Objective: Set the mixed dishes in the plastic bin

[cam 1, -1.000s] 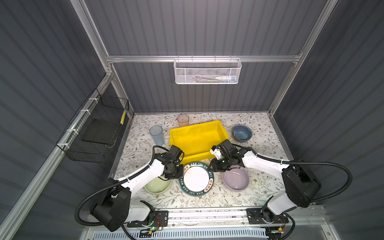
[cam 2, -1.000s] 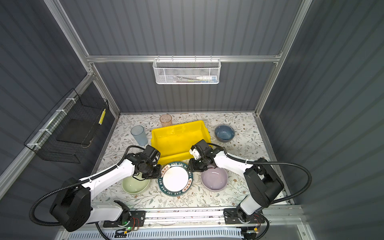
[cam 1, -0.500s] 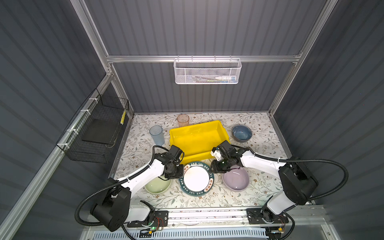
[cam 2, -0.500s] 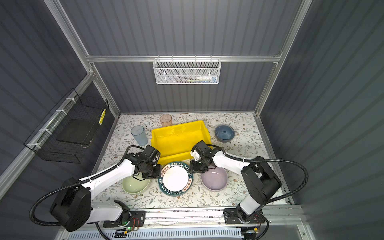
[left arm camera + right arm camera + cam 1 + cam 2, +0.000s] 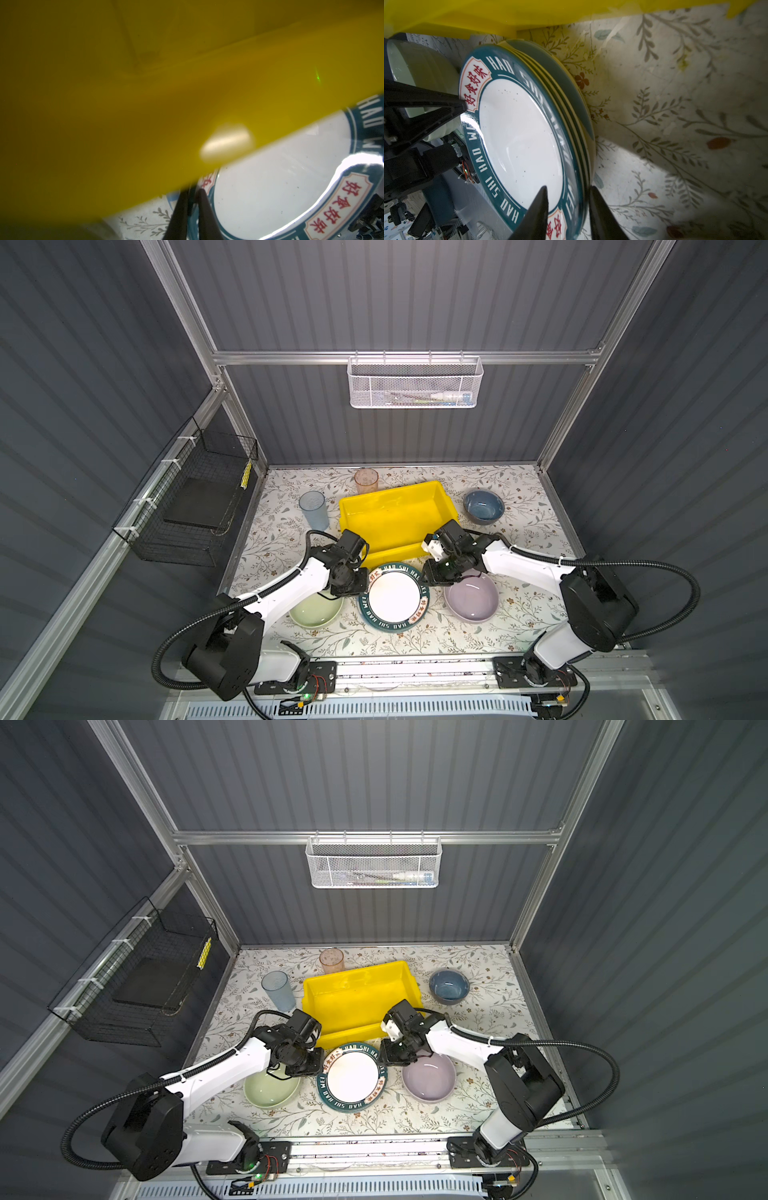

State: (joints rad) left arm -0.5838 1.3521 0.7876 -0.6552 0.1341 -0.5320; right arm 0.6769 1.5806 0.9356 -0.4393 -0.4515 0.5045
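A stack of green-rimmed lettered plates [image 5: 392, 597] [image 5: 351, 1077] lies flat in front of the yellow plastic bin [image 5: 395, 522] [image 5: 357, 998], which holds nothing. My left gripper [image 5: 365, 578] [image 5: 192, 189] is shut on the top plate's [image 5: 280, 176] left rim. On the right, my right gripper [image 5: 428, 576] [image 5: 568, 187] grips the stack [image 5: 519, 128] at its edge, one finger on top and one outside. A pale green bowl [image 5: 316, 610] and a lilac bowl [image 5: 471, 599] flank the stack. The bin's wall [image 5: 145, 83] fills most of the left wrist view.
A blue bowl [image 5: 483, 506] sits right of the bin. A blue tumbler [image 5: 313, 510] and a pink tumbler [image 5: 366, 481] stand at its left and back. A black wire basket [image 5: 195, 506] hangs on the left wall, a white mesh basket [image 5: 415, 383] on the back wall.
My left gripper's jaws have closed onto the plate rim. Both arms have hardly moved, and the dishes lie where they were.
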